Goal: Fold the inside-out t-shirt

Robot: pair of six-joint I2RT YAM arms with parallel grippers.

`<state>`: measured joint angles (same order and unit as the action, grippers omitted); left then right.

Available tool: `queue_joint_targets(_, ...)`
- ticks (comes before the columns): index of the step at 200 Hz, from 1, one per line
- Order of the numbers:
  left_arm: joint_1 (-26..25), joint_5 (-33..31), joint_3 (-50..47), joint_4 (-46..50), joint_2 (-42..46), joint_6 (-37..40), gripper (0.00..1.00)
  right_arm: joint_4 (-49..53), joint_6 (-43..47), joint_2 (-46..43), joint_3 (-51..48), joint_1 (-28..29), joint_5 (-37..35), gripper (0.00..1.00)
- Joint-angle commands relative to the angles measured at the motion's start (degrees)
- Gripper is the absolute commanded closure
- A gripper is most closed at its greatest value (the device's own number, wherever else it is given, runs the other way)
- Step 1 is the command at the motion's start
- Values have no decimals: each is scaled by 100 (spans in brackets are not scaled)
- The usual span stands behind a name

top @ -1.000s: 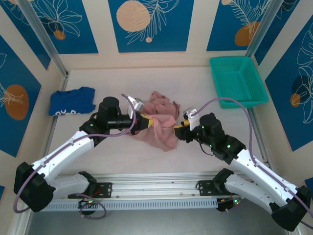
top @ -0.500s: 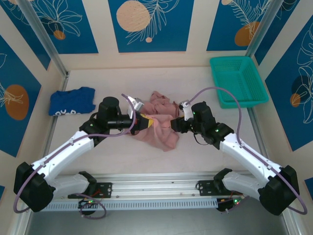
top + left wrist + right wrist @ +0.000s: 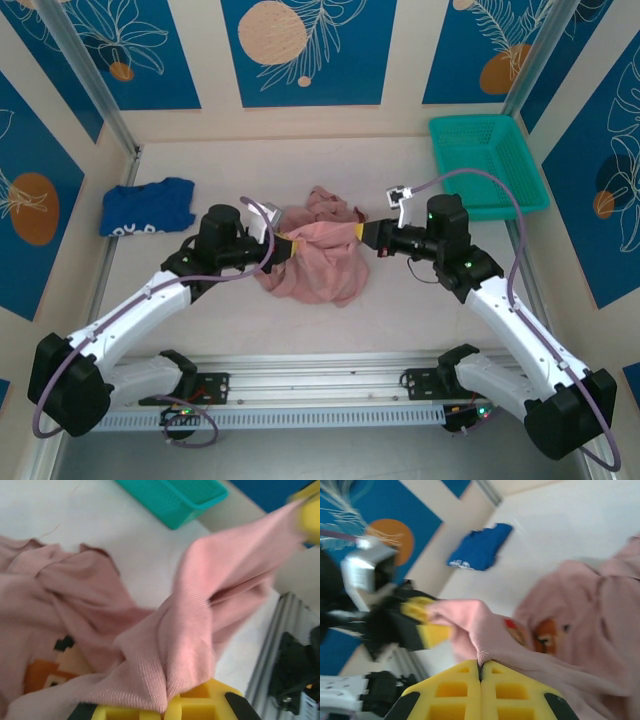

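The shirt (image 3: 318, 270) lies bunched on the worktop (image 3: 400, 310), left of the basket (image 3: 487, 165) and somewhat in front of it, with its upper edge raised off the heap. The left end effector (image 3: 285, 246) is clamped tight on a gathered fold at the shirt's end farther from the basket. The right end effector (image 3: 366, 233) is closed just as firmly on fabric at the end nearer the basket, and a band of cloth runs taut between the two. The step looks to be spreading the garment before any fold. Doing it well likely means drawing the grips apart evenly, one toward the basket and one away, while raising both so the crumpled bulk hangs free. Each pinch holds bunched layers, not a clean hem, so a slow pull guards against slipping or twisting.
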<state>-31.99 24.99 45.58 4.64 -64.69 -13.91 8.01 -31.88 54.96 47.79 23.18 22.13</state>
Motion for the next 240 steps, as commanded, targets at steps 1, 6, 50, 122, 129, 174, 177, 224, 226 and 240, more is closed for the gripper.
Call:
queue_joint_targets(1, 44, -483, -8, 143, -184, 213, 93, -581, -770, 92, 94, -56, 1027, 100)
queue_joint_targets(6, 45, -528, 15, 189, -236, 229, 91, -668, -844, 123, 89, -59, 1066, 100)
queue_joint_targets(50, -173, -1860, 163, 719, 17, 310, 61, -882, -1084, 326, 72, -111, 1159, 100)
queue_joint_targets(122, -1668, -2166, 706, 1015, 243, 1115, 45, -767, -1058, 478, 107, -158, 1127, 100)
queue_joint_targets(129, -1721, -2249, 855, 1058, 34, 1162, 45, -768, -1056, 485, 103, -160, 1136, 100)
queue_joint_targets(174, -1704, -2540, 1407, 808, -1119, 1320, 50, -696, -1016, 430, 62, -173, 1138, 100)
queue_joint_targets(177, -1695, -2508, 1442, 801, -1190, 1321, 52, -684, -1007, 422, 59, -173, 1136, 100)
queue_joint_targets(224, -1463, -736, 1606, 650, -1298, 1076, 100, 371, -192, 203, 189, -191, 195, 100)
queue_joint_targets(226, -1445, -626, 1593, 653, -1265, 1060, 100, 441, -133, 194, 198, -191, 116, 100)
queue_joint_targets(240, -1264, 182, 1456, 646, -1018, 900, 100, 769, 132, 153, 248, -191, -337, 100)
